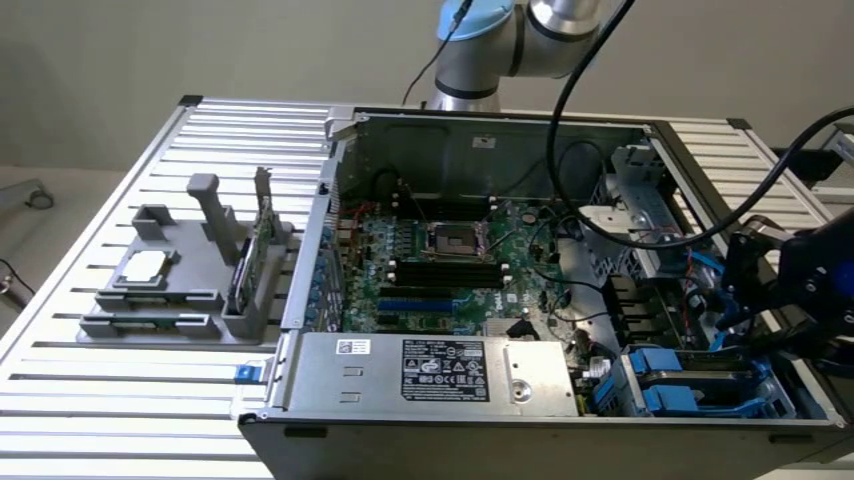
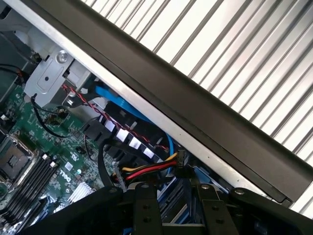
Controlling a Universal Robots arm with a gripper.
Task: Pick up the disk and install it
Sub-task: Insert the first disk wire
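Over the open computer case [image 1: 534,450], at its wall on the exterior view's right: gripper [image 1: 787,320] hanging dark and low, just above the drive bay in the near corner on that side; cannot tell whether clamped or slack. Below it, disk [image 1: 694,385] lying in that bay, grey with blue plastic round it; touching the gripper or not, cannot tell. Little room there: case wall tight on the exterior view's right, power supply box [image 1: 427,370] close on the exterior view's left, black cables [image 1: 557,150] looping down from the arm [image 1: 507,40] beside the bay. More room mid-case over the green main board [image 1: 441,250]; wide slatted table [image 1: 80,400] on the exterior view's left, carrying a grey holder [image 1: 174,300] with a square chip [image 1: 147,265] and an upright green card [image 1: 267,240], well apart from the gripper.

From the wrist, close in: dark case rim [image 2: 195,107] running slantwise, table slats beyond it; inside the rim a blue cable [image 2: 122,105], a red, yellow and black wire bundle [image 2: 146,170] and white-tagged plugs [image 2: 127,139] crowding the gap right ahead of the gripper; blue ribbed plastic close against the gripper, disk or bay cannot tell; board socket [image 2: 14,159] and memory slots [image 2: 29,186] off to one side.
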